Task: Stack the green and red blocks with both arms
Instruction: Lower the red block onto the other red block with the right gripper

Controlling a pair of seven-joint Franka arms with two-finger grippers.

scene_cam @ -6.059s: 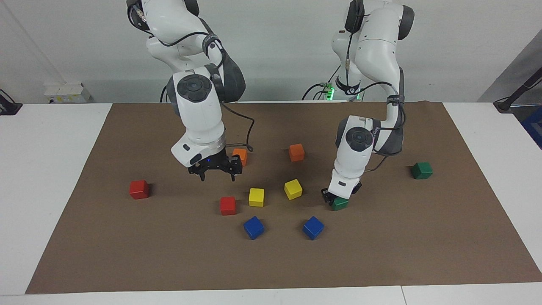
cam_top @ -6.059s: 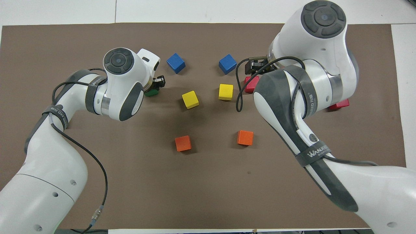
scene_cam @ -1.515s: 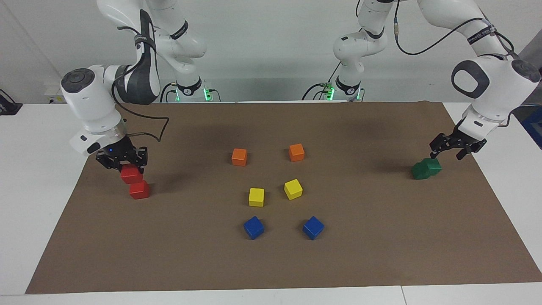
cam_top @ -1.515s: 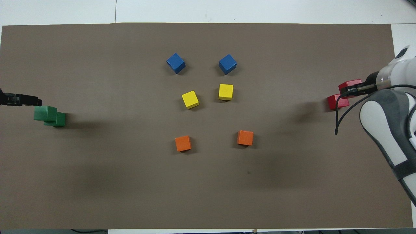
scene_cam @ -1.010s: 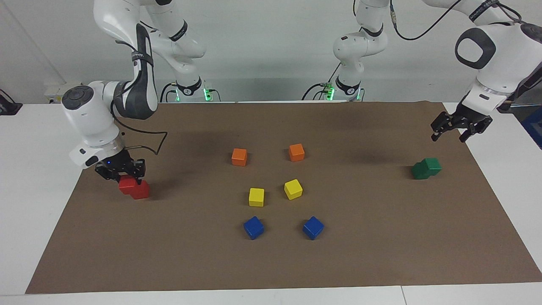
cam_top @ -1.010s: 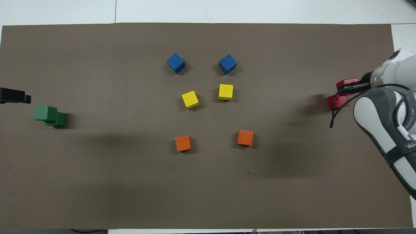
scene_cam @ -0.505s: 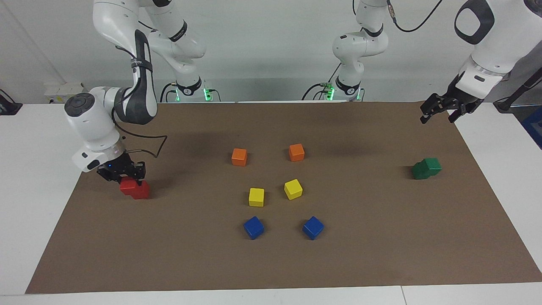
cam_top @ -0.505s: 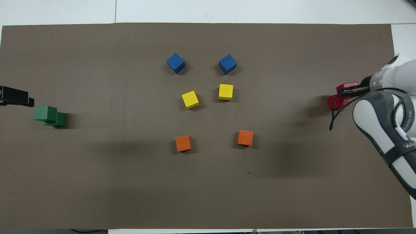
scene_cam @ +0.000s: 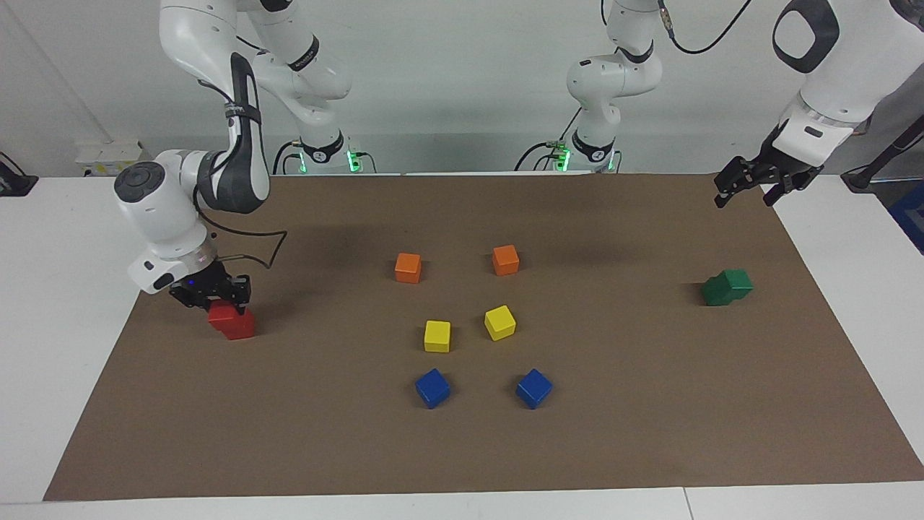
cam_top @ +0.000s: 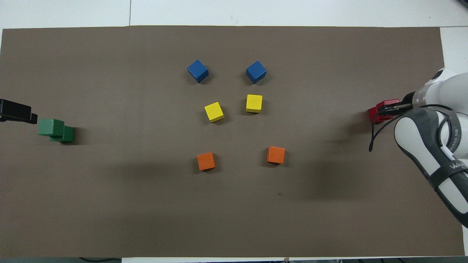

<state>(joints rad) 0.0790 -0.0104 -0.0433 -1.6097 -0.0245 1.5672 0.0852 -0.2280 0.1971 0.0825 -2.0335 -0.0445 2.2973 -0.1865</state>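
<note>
a: blocks first. two green blocks sit stacked at the left arm's end of the brown mat, the top one offset on the lower, not square. the upper red block is in the right gripper, fingers closed on its sides, sitting on or just over the lower red block at the right arm's end. i can't tell whether it is fully seated.

b: how would they handle?

a: my guess: light, stiff, matte cubes, not fragile and not slippery. best taken on two flat parallel faces near the middle, from above, so the cube hangs level. a corner grip would likely twist it.

b: and the left gripper?

a: empty, fingers spread wide, up over the mat's edge at its own end, well clear of the green stack.

b: any containers?

a: none in sight. only loose cubes on the mat: two orange cubes, two yellow cubes and two blue cubes in the middle, untouched.

b: risk?

a: judging by the overlap, the red top could sit off-centre like the green one, and tip when released.
</note>
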